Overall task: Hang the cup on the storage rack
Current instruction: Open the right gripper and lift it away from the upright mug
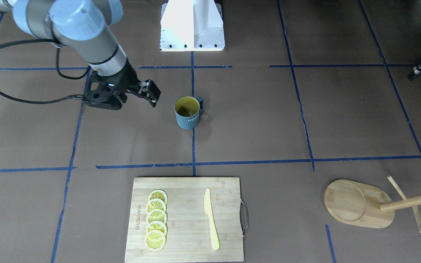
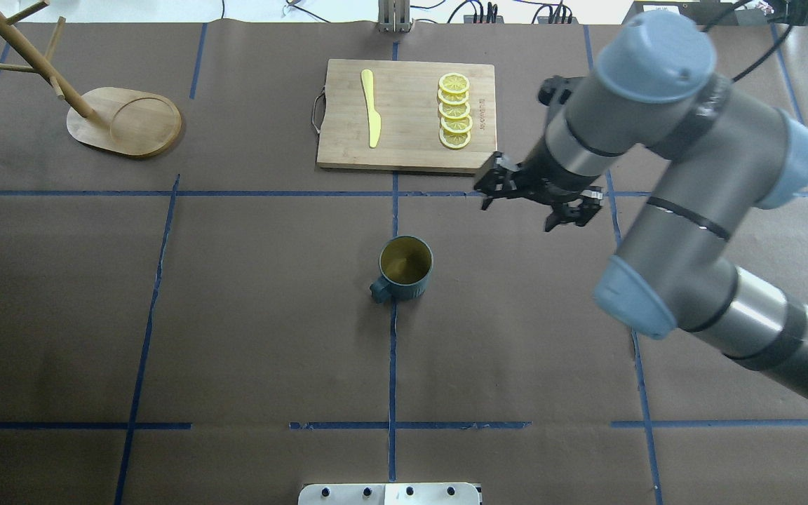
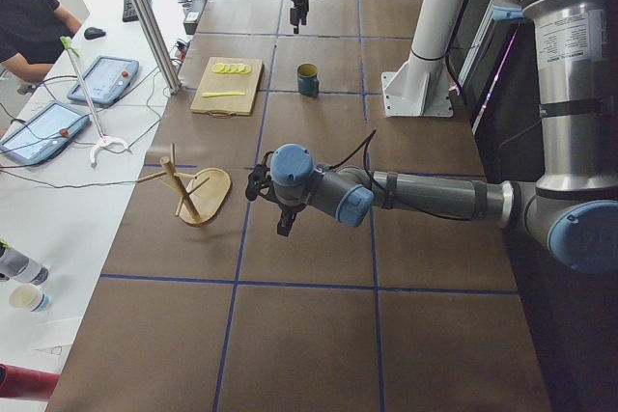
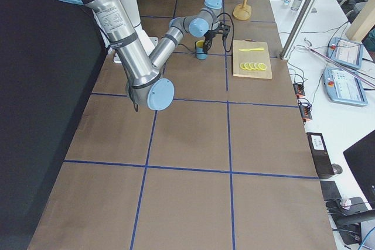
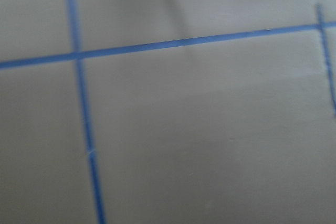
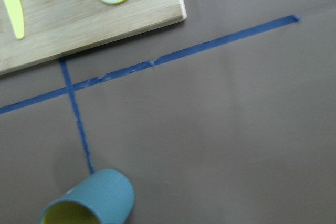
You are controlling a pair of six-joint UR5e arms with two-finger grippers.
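The cup (image 2: pixel 404 270), dark blue-grey with a yellow inside, stands upright mid-table, its handle toward the robot's left; it also shows in the front view (image 1: pixel 188 113) and at the bottom of the right wrist view (image 6: pixel 89 198). My right gripper (image 2: pixel 534 198) is open and empty, above the table to the cup's right and a little beyond it (image 1: pixel 133 95). The bamboo storage rack (image 2: pixel 127 123) stands at the far left with its post and pegs up (image 1: pixel 358 204). My left gripper (image 3: pixel 280 211) hovers near the rack; it is open.
A bamboo cutting board (image 2: pixel 407 116) with a metal handle lies at the far middle. It holds a yellow knife (image 2: pixel 371 109) and a row of lemon slices (image 2: pixel 454 112). Blue tape lines cross the brown table. The robot's white base (image 1: pixel 192 25) stands at the near edge.
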